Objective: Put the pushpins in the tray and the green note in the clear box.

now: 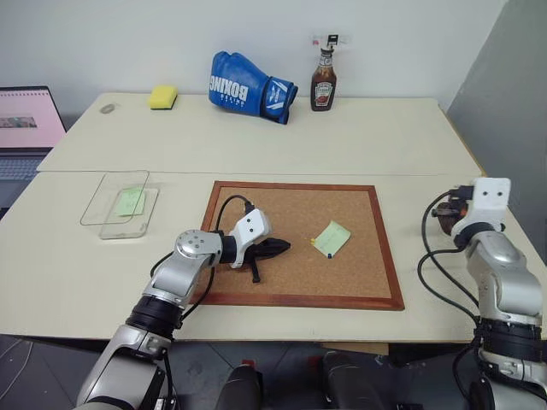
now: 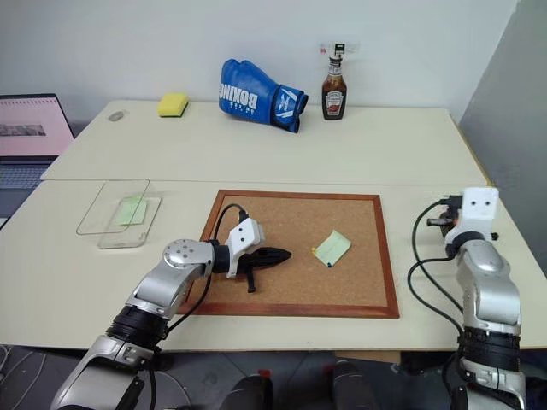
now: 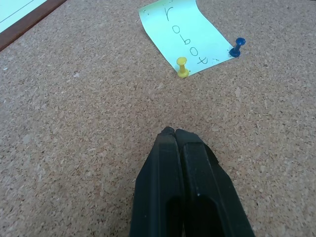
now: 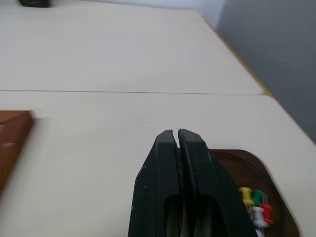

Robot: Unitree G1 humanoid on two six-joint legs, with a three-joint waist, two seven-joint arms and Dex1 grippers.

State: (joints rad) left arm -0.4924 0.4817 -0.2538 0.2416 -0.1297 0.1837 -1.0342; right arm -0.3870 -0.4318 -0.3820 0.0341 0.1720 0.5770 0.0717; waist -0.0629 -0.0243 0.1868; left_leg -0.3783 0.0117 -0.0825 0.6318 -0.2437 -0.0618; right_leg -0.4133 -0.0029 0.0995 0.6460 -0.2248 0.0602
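cork under everything that matters: green note (image 3: pixel 186 33) lying on the corkboard (image 1: pixel 359 290), right of centre, pinned along one edge by a yellow pushpin (image 3: pixel 182 67) and a blue pushpin (image 3: pixel 237 47). reads "robot" in the left wrist view. left gripper (image 3: pixel 174 132) low over the bare cork just short of the note, jaws pressed together with nothing between them. right gripper (image 4: pixel 176 134) at the table's right edge over the brown tray (image 4: pixel 249 163), jaws likewise together; whether a pin sits pinched there can't be told, no head showing at the tips. tray already holding several pushpins (image 4: pixel 254 202) — yellow, green, red, white. clear box (image 1: pixel 120 205) well apart at the left of the table, lid ajar, with what looks like a pale green sheet inside.

risks, as judged from here:
- tugging the note with either pin in place: likely to tear the thin paper at the holes or drag the whole board.
- closed tips sliding flat across cork: apt to ride over the note's curled edge and crumple it rather than get under a pin head.
- tiny rounded heads: easy to squirt out of a two-finger pinch and roll off the board, even off the table.
- tray close to the table edge: a careless nudge by the right arm could tip it and spill what's collected.
- lid partly over the box: note could catch on it and land outside.
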